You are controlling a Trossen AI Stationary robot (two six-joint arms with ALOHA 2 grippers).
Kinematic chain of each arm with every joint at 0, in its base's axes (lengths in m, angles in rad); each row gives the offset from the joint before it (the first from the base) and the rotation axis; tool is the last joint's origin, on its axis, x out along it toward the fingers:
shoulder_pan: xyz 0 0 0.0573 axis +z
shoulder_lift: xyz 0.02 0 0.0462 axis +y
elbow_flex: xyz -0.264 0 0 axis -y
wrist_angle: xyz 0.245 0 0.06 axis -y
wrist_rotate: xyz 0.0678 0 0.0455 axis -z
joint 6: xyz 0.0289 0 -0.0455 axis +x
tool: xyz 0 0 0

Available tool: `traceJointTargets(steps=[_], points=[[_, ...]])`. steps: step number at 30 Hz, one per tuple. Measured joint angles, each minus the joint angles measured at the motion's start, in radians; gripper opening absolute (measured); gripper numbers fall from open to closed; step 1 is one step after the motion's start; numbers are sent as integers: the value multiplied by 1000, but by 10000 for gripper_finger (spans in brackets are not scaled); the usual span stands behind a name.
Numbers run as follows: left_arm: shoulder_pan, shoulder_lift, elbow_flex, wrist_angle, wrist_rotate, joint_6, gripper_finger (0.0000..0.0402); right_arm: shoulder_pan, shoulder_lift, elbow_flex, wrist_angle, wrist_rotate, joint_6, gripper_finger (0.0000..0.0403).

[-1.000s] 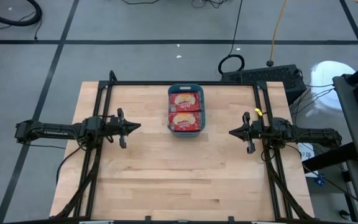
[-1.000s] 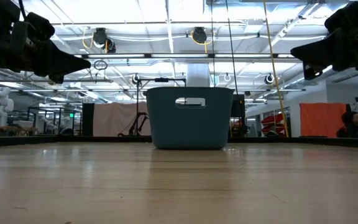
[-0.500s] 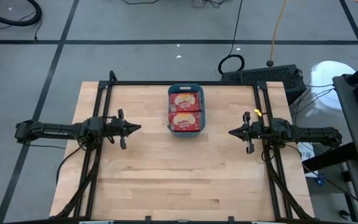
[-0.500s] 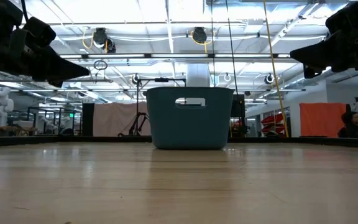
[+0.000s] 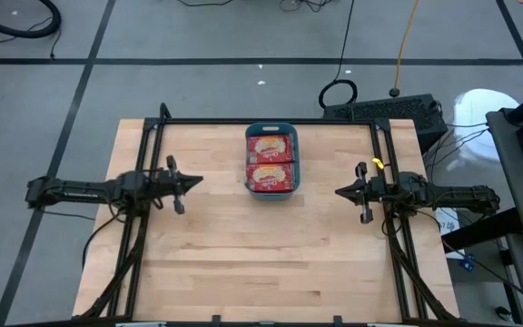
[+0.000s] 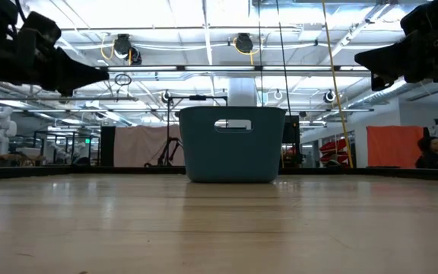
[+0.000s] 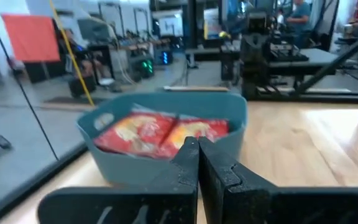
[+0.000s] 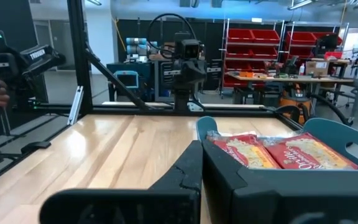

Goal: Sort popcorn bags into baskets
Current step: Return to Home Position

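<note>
Jaws pressed together, empty, both arms. Left gripper [image 5: 196, 182]: middle left of the high view, over the pale wooden tabletop [image 5: 243, 263]. Right gripper [image 5: 340, 193]: middle right. Teal-blue rectangular plastic bin [image 5: 270, 126]: top centre, well apart from both. Flat red popcorn bags [image 5: 270, 174]: inside the bin, picture side up, two showing end to end.

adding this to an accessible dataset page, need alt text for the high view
A teal bin holding red popcorn bags sits centred near one edge of a wooden table. The left gripper and right gripper, both shut, hang above the table on either side, pointing inward toward the bin.
</note>
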Motion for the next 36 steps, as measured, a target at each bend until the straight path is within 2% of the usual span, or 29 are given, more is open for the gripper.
traceJointTargets(steps=[5, 12, 29, 36], points=[[-19, -91, 0, -45, -19, 46, 1, 0, 0, 0, 1, 0, 0, 0], [4, -243, 0, -190, 162, 47, 0, 0, 0, 0, 3, 0, 0, 0], [23, -236, 2, -223, 198, 52, 1, 0, 0, 0, 7, 0, 0, 0], [23, -235, 2, -223, 198, 59, 21, 0, 0, 0, 7, 0, 0, 0]])
